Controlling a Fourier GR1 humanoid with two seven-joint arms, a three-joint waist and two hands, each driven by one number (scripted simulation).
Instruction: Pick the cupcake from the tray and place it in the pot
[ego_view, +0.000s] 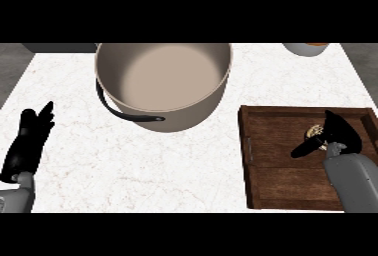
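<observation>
Cupcake (315, 131) lay on the wooden tray (280, 185), in its upper right part, and I could see only a small pale and golden patch of it beside my right hand (341, 134). That hand was over the tray with its fingers extended above the cupcake and its thumb (306, 148) reaching out to the left below it; the fingers and thumb sat to either side of the cupcake, but I could not tell whether they had actually closed on it or were only touching it. The grey right forearm (354, 182) entered from the lower right corner and covered the tray's right side.

The tray was dark brown with a raised rim and rested on the right half of the white marbled table (170, 170). To its upper left, well apart from the cupcake, stood the pot (164, 80), large and grey-beige, with nothing visible inside it and a dark handle (125, 112) curving along its lower left wall. The pot's right wall came near the tray's upper left corner without touching it.

At the table's far right edge I saw part of a pale bowl (306, 48), cut off by the view. My left hand (28, 142) rested at the table's left edge, fingers straight and pointing up, holding nothing.
</observation>
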